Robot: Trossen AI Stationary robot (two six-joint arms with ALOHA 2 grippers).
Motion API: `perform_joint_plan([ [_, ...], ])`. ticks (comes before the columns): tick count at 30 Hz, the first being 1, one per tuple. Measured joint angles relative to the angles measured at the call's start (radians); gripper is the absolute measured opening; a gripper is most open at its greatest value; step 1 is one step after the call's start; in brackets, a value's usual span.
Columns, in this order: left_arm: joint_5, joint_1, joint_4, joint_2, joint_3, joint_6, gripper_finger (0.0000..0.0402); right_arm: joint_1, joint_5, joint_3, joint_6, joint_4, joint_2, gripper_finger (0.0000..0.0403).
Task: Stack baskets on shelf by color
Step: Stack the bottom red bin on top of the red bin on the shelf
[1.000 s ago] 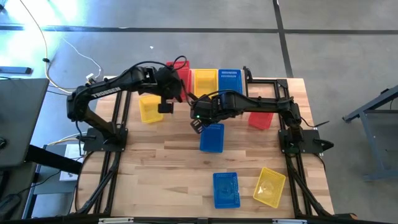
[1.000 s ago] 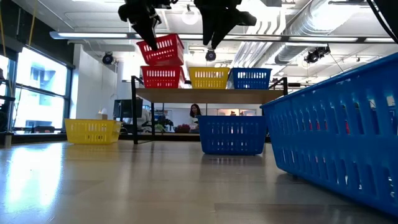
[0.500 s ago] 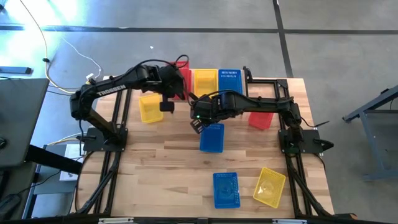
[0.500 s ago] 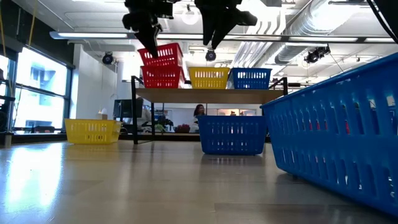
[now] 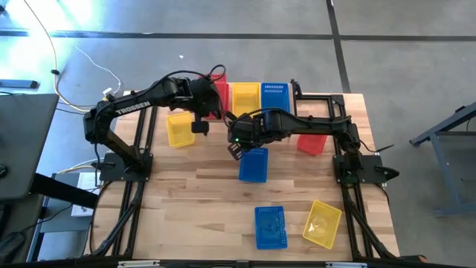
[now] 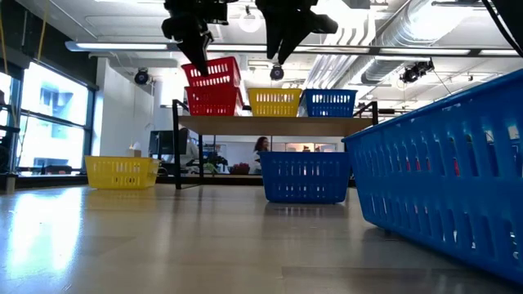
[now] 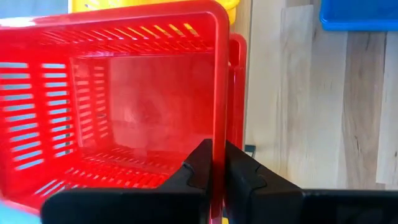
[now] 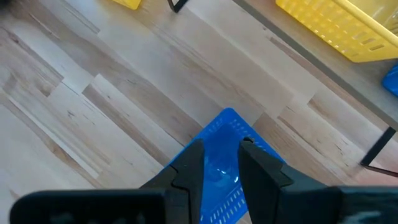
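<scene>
High view: left pincer [image 5: 202, 110] sits upper centre over the shelf's [image 5: 294, 91] left end, clamped on a red basket [image 5: 218, 93]. Yellow basket [image 5: 246, 96] and blue basket [image 5: 274, 94] sit beside it on the shelf. Right pincer [image 5: 236, 141] hangs mid-frame above a blue one [image 5: 253, 164] on the surface [image 5: 193, 208]; nothing in its grip.

Low view: top left, the red basket [image 6: 212, 72] is tilted, nested into another red one [image 6: 212, 100] on the shelf [image 6: 270, 124]. Both pincers come down from the top edge.

Left wrist view: fingers [image 7: 198, 165] pinch the red basket's [image 7: 124, 106] rim wall, closed narrow on it.

Right wrist view: fingers [image 8: 189, 163] stand a little apart, empty, above the blue basket [image 8: 217, 168]; a yellow basket [image 8: 336, 25] on the shelf shows upper right.
</scene>
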Motion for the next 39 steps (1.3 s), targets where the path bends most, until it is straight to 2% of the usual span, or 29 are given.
perform_joint_plan([
  [12,-0.029,0.000,0.053,0.000,0.000,-0.041,0.0074,0.001,-0.005,0.000,0.000,-0.002,0.000,0.0085],
  [20,-0.037,0.000,0.054,0.000,0.000,-0.020,0.0083,0.002,-0.009,0.000,0.000,-0.002,0.000,0.0085],
  [26,-0.032,-0.005,0.035,0.000,0.028,-0.069,0.0099,0.009,-0.060,0.000,-0.001,-0.005,0.000,0.0085],
  [34,0.103,-0.005,-0.013,0.000,0.108,-0.133,0.0137,0.070,-0.069,0.000,-0.001,-0.035,0.000,0.0085],
  [39,0.187,-0.005,-0.033,-0.003,0.113,-0.148,0.0141,0.122,-0.068,0.000,0.001,-0.118,0.000,0.0085],
])
